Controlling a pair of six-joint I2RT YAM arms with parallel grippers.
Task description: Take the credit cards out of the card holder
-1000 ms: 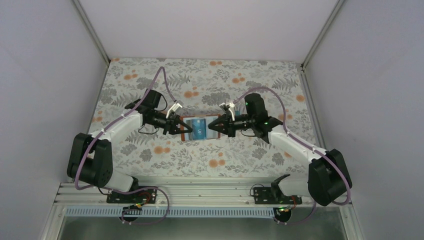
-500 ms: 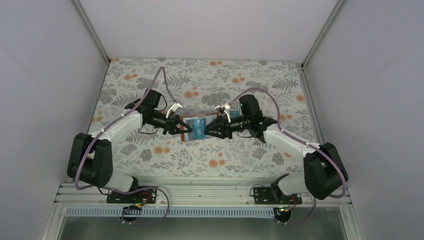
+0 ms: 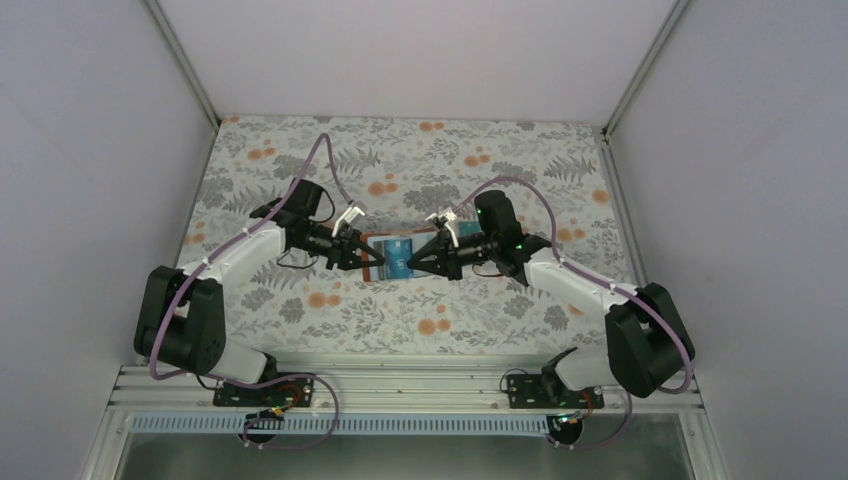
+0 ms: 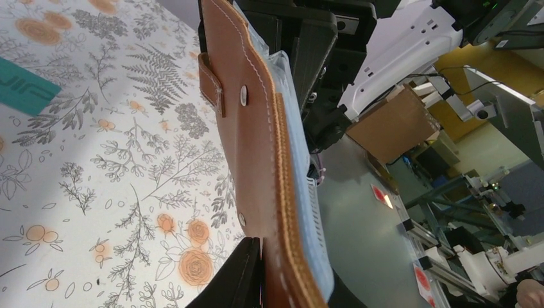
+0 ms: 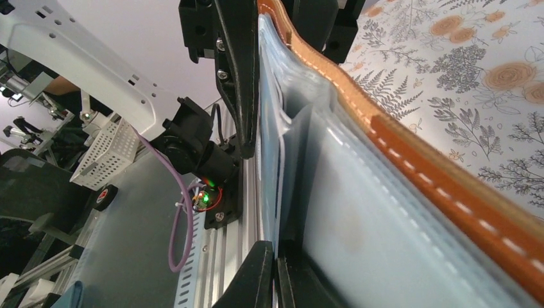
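Observation:
The brown leather card holder [image 3: 378,262] hangs open above the table between both grippers. My left gripper [image 3: 362,256] is clamped on its left edge; in the left wrist view the leather [image 4: 253,135] rises from between my fingers [image 4: 234,279]. My right gripper [image 3: 418,262] is shut on the thin edge of a blue card [image 3: 398,254] that sits in the pale blue-grey pockets [image 5: 359,212]; the card's edge [image 5: 271,154] runs up from my fingertips [image 5: 256,273]. A teal-green card [image 4: 24,93] lies flat on the table. The black and pink cards are out of view.
The floral tablecloth [image 3: 420,160] covers the table, with white walls on three sides. The aluminium rail [image 3: 400,385] with both arm bases runs along the near edge. The left arm's cable [image 3: 322,160] loops above the table.
My right gripper has moved slightly left over the card holder's inner pockets. The left gripper and card holder have barely moved.

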